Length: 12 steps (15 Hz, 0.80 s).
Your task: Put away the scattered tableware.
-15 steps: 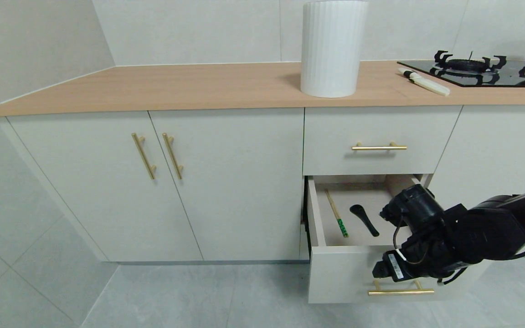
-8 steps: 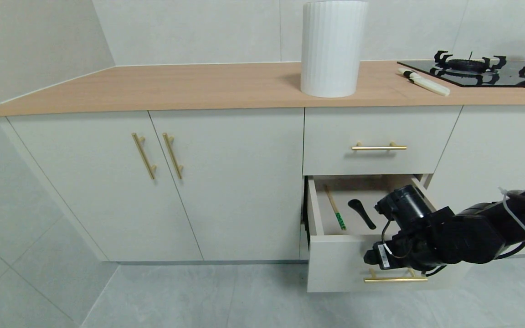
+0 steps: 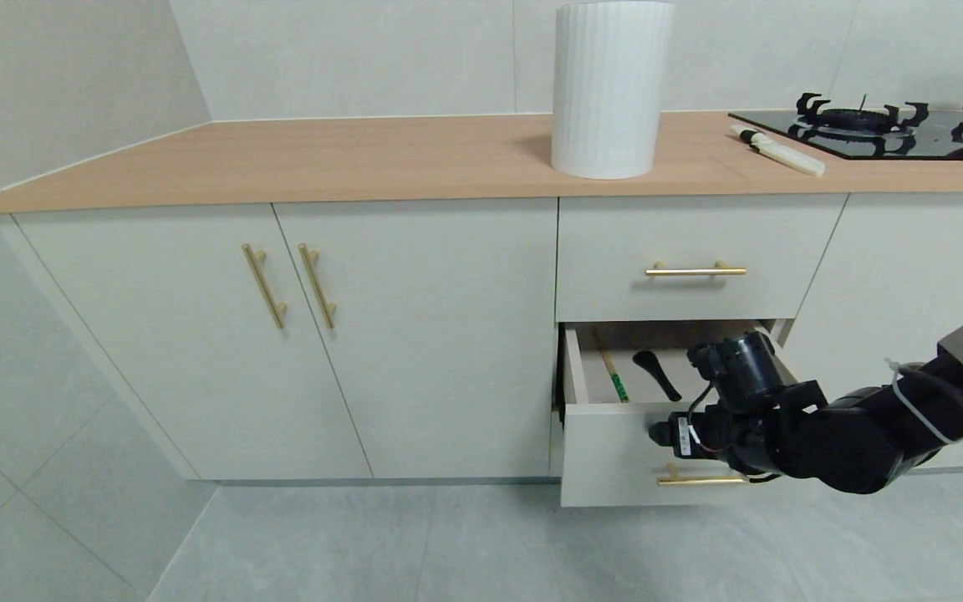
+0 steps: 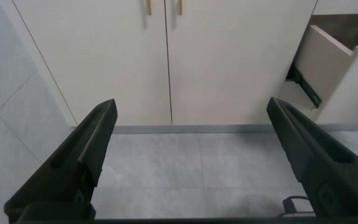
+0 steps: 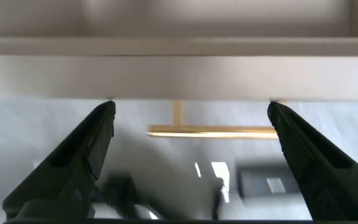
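Observation:
The lower drawer (image 3: 615,451) stands partly open below the counter. Inside it lie chopsticks with a green end (image 3: 613,376) and a black spoon (image 3: 655,374). My right gripper (image 3: 667,435) is pressed against the drawer's front panel just above its gold handle (image 3: 699,480). In the right wrist view the right gripper (image 5: 191,109) is open, with the drawer front (image 5: 179,74) at its fingertips and the gold handle (image 5: 216,131) between the fingers. My left gripper (image 4: 191,112) hangs open over the floor, facing the cabinet doors (image 4: 166,56), holding nothing.
On the wooden counter (image 3: 323,159) stand a tall white ribbed container (image 3: 607,88) and a cream-coloured knife (image 3: 776,149) beside the black gas hob (image 3: 883,130). The upper drawer (image 3: 695,255) is closed. Grey floor tiles (image 3: 364,543) lie free in front of the cabinets.
The lower drawer has slid inward with my right gripper against its front. Less of its inside and of the chopsticks and spoon shows now.

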{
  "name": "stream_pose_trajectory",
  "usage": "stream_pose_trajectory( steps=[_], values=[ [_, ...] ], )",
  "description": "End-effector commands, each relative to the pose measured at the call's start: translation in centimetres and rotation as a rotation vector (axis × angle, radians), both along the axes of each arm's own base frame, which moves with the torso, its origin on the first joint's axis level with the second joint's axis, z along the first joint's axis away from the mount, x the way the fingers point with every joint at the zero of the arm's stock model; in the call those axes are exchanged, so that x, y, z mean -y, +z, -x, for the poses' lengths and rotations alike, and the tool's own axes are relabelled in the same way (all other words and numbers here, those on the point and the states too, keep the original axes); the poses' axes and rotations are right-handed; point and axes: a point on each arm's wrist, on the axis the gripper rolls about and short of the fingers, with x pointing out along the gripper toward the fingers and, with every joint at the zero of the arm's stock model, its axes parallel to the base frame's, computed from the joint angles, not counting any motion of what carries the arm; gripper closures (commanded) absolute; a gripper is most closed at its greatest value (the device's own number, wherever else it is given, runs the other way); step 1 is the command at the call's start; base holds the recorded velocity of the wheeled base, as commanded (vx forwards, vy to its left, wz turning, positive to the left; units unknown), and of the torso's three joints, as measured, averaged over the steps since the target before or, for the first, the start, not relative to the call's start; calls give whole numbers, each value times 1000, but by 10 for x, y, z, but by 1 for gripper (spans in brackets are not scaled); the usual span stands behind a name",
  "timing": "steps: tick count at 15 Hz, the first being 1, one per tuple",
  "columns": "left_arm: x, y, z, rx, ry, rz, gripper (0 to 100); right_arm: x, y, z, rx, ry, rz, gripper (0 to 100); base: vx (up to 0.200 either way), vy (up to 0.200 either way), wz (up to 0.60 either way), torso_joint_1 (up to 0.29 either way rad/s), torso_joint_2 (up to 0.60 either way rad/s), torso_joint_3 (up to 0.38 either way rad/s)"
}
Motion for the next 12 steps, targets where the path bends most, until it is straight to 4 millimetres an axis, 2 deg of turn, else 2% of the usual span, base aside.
stream_pose_trajectory(
  steps=[1, 5, 12],
  values=[
    [0, 0, 0, 1, 0, 0, 0, 3, -12, -3, 9, -12, 1, 0, 0, 0, 0, 0, 0, 0],
    [0, 0, 0, 1, 0, 0, 0, 2, -22, -15, 113, -45, -21, 0, 0, 0, 0, 0, 0, 0],
    [0, 0, 0, 1, 0, 0, 0, 7, -29, -33, 244, -108, -48, 0, 0, 0, 0, 0, 0, 0]
  ],
)
